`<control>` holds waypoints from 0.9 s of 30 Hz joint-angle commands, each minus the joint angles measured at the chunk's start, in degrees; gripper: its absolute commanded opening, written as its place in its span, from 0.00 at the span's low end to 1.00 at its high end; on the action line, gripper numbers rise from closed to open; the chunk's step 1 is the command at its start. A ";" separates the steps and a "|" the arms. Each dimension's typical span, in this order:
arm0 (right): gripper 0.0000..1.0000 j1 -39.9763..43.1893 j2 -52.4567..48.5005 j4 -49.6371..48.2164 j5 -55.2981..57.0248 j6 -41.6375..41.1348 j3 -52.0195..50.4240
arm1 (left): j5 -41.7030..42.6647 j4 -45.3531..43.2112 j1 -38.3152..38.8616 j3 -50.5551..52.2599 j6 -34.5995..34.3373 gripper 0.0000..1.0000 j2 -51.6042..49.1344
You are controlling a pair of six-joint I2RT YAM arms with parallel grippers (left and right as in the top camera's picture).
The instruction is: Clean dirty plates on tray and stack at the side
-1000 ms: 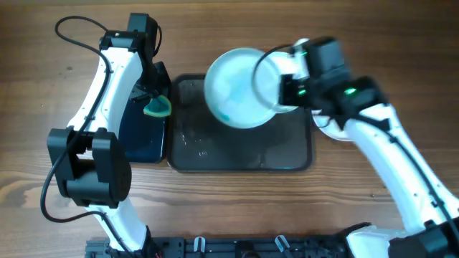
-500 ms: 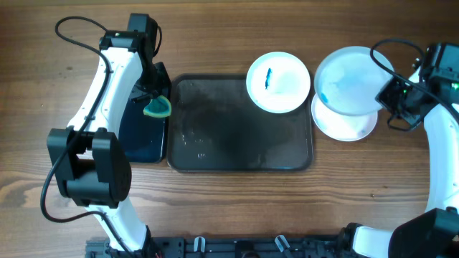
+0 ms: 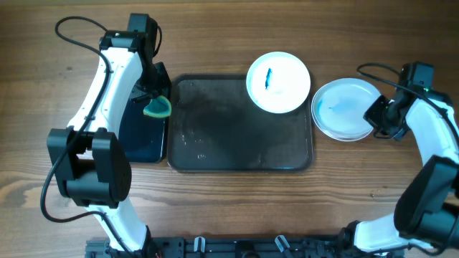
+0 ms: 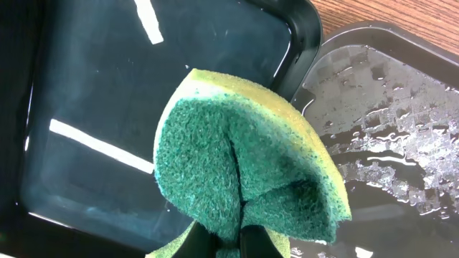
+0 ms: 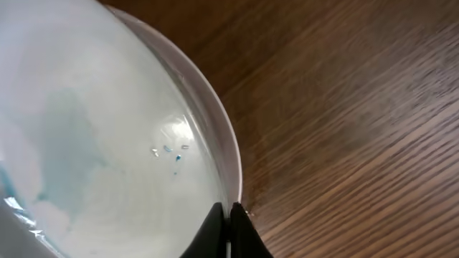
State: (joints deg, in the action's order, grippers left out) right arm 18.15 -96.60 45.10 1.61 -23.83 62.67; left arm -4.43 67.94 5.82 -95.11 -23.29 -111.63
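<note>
One streaked plate (image 3: pixel 278 81) is seen on the far right corner of the tray (image 3: pixel 229 129). A smeared plate (image 3: pixel 344 109) is held over another plate just beside the tray's right edge, its rim pinched by the right hand (image 3: pixel 374 117). A green sponge (image 3: pixel 156 108) is pinched by the left hand (image 3: pixel 152 99) above the black tray (image 3: pixel 143 140).

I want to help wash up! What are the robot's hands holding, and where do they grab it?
The left hand pinches the green-and-yellow sponge by its folded lower edge. The right hand pinches a white plate by its rim.
</note>
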 commanded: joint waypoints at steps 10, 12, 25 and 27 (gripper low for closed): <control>0.38 -1.57 -0.70 6.71 -21.99 13.66 15.74 | 0.57 -0.09 -0.31 -0.74 -1.01 0.04 1.38; 0.38 -4.98 -0.70 2.19 -22.64 13.97 16.48 | 0.57 -0.52 -0.31 -0.74 -1.05 0.04 1.38; 0.37 -23.12 -18.49 -9.73 -7.96 18.34 18.78 | 0.57 -1.05 -0.31 -0.74 -1.20 0.04 1.38; 0.36 -23.12 -19.15 -10.23 -6.34 18.29 18.75 | 0.57 -1.01 -0.31 -0.74 -1.20 0.04 1.38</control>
State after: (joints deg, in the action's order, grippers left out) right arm -5.10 -114.52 35.55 -9.41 -6.87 79.77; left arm -4.43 67.07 5.82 -95.11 -23.31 -111.63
